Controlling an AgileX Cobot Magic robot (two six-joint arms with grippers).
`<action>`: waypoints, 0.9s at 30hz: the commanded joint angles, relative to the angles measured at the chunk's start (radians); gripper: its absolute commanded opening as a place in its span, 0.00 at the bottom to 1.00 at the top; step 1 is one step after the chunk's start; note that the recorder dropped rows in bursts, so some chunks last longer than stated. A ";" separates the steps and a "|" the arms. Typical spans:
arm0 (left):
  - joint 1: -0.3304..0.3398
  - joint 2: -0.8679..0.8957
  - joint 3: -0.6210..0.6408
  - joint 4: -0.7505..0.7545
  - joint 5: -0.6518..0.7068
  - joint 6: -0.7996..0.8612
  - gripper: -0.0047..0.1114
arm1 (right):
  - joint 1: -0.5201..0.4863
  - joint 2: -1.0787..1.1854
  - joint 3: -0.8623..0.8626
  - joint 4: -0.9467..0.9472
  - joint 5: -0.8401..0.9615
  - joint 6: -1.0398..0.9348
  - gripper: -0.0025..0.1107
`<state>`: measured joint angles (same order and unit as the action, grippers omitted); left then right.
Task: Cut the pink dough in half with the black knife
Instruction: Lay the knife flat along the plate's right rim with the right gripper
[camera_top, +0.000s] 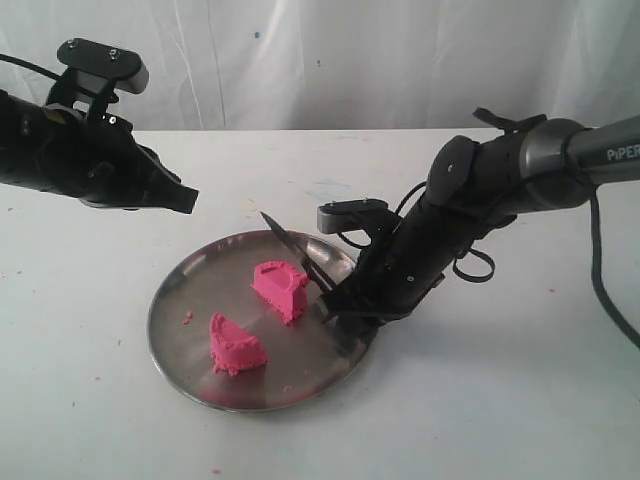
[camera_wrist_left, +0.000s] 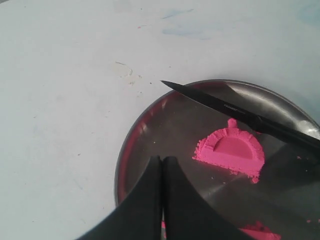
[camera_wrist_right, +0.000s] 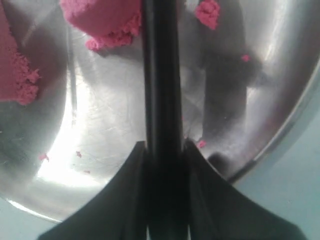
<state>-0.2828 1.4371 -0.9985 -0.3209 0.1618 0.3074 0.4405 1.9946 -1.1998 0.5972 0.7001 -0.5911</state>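
The pink dough lies in two wedge halves on the round steel plate (camera_top: 190, 300): one half (camera_top: 281, 288) near the middle, the other (camera_top: 236, 346) toward the plate's front. My right gripper (camera_top: 336, 300) is shut on the black knife (camera_top: 295, 251) by its handle, at the plate's right side. The blade points up and back, just right of the middle half, clear of the dough. In the right wrist view the knife (camera_wrist_right: 161, 75) runs straight out between the fingers. My left gripper (camera_top: 190, 199) hangs shut and empty above the table, left of the plate.
Tiny pink crumbs (camera_top: 187, 317) are scattered on the plate and on the white table (camera_top: 80, 400). A white cloth backdrop (camera_top: 330, 60) closes off the far side. The right arm's cables (camera_top: 475, 265) hang just right of the plate.
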 joint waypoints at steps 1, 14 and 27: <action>0.002 -0.012 -0.002 -0.014 0.001 -0.005 0.04 | 0.001 0.002 0.002 -0.003 -0.003 -0.016 0.17; 0.002 -0.012 -0.002 -0.014 -0.003 -0.005 0.04 | 0.001 0.002 0.002 -0.005 -0.010 -0.018 0.33; 0.002 -0.012 -0.002 -0.014 -0.003 -0.005 0.04 | -0.001 -0.051 -0.061 -0.033 0.035 -0.016 0.33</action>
<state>-0.2828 1.4371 -0.9985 -0.3209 0.1534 0.3074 0.4405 1.9682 -1.2524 0.5840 0.7225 -0.5950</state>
